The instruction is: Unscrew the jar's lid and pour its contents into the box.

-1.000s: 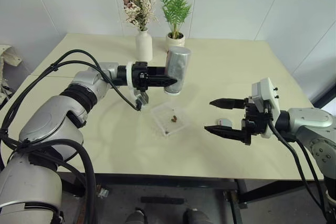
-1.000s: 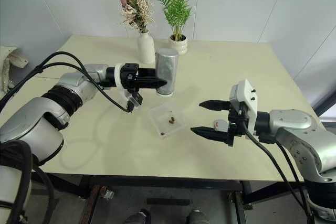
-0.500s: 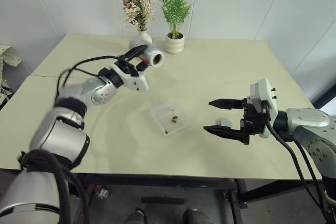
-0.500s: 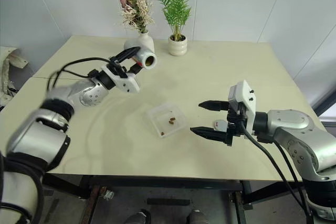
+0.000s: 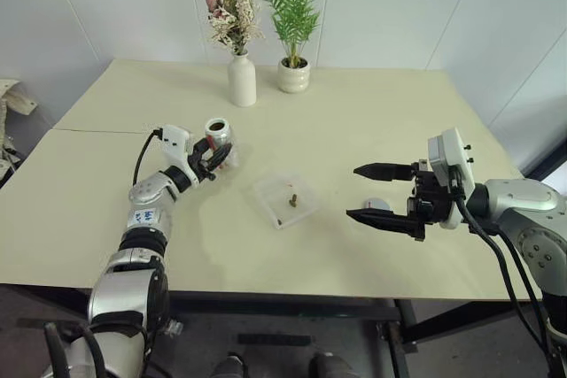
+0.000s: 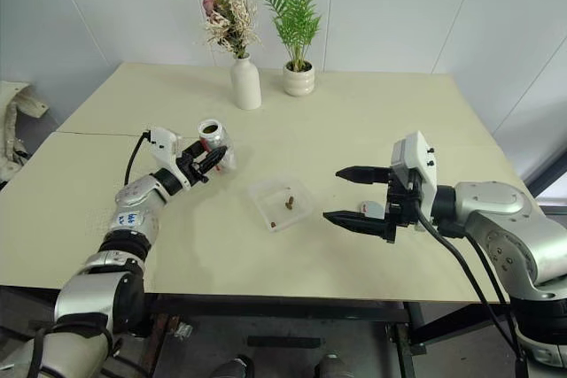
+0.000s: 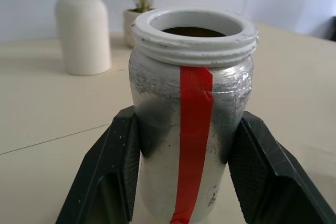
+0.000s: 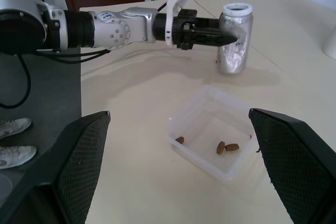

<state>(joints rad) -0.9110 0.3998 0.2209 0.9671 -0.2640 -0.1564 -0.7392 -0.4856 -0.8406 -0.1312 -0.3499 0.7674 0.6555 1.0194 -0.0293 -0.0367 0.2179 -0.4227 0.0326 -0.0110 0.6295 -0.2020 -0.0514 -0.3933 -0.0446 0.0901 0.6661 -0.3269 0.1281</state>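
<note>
The jar stands upright with its wide white-rimmed mouth open and facing up, a red strip running down its silvery side. It sits between the two black fingers of the left gripper, which are clamped on the middle of its body from either side. Whether its base rests on the table or hangs just above it cannot be told. The inside of the mouth looks dark; nothing more can be made out there.

To the right of that gripper, near it but apart, lies the box, a shallow clear tray flat on the table. In it rest the contents, three small brown bits: two lying together and one a little apart near a wall.

Further right, on the far side of the box from the jar, the right gripper hangs above the table with its fingers pointing toward the box, spread wide apart one above the other and holding nothing. Just behind its lower finger, the lid lies on the table as a small pale round shape with a red mark, partly hidden by the finger.

Beyond the left gripper, toward the far edge of the table, stand a white vase with dried flowers and, just beside it, a white pot holding a green palm-like plant. Both are well apart from the jar and the box.
</note>
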